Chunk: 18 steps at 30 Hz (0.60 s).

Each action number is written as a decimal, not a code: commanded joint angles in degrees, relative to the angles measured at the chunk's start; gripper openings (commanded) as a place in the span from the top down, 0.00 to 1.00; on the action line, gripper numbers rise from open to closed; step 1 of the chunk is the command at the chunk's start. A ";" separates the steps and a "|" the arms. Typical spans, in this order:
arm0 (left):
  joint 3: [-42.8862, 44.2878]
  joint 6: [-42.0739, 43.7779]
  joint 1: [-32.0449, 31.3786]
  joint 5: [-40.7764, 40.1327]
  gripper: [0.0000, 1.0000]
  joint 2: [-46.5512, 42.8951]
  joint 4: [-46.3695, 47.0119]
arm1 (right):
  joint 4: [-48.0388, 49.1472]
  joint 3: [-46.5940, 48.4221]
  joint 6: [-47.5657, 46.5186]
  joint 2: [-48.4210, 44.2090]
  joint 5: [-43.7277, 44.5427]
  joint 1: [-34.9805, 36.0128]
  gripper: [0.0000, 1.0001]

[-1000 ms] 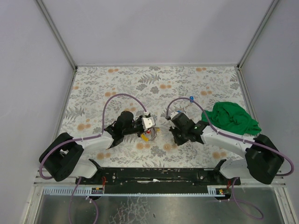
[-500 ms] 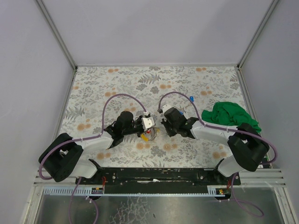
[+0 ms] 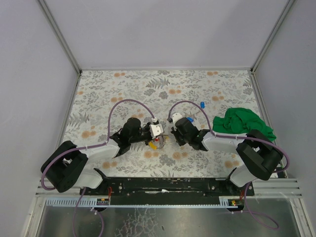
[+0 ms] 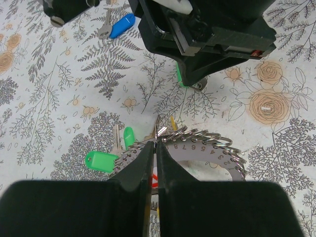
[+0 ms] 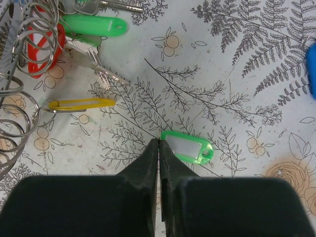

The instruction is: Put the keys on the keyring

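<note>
Well apart from keys [image 4: 101,161], seemingly: cloth [image 3: 244,122]

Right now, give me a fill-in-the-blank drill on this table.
The crumpled cloth is ___.
The left gripper and right gripper are both ___.
The tag at the right gripper's tip is ___.
The loose key nearest the cloth has a ___ tag.
Missing: green; shut; green; blue.

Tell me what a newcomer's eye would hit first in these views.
The two arms meet nose to nose in the middle. The left fingers are closed on the keyring with its bright tagged keys, and the right fingers are shut with their tips at a loose green tag. Next comes the crumpled green cloth, far right in the top view.
</note>
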 commanded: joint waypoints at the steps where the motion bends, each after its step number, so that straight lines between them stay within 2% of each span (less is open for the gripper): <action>1: -0.47 -0.38 -0.09 -0.68 1.00 -1.32 4.34 | 0.67 1.03 -0.93 -1.07 -0.04 -0.38 0.90; 5: -0.54 -0.37 -0.12 -0.81 1.00 -1.51 4.34 | -4.49 3.64 -1.41 -2.82 -0.30 -0.38 0.82; 10: -0.62 -0.43 -0.13 -1.07 1.00 -1.64 4.31 | -15.91 11.43 -1.34 -1.08 -1.78 -0.39 0.75; 18: -0.81 -0.59 -0.09 -1.59 1.00 -1.96 4.60 | -26.02 19.19 -0.23 4.30 -7.31 -2.76 0.69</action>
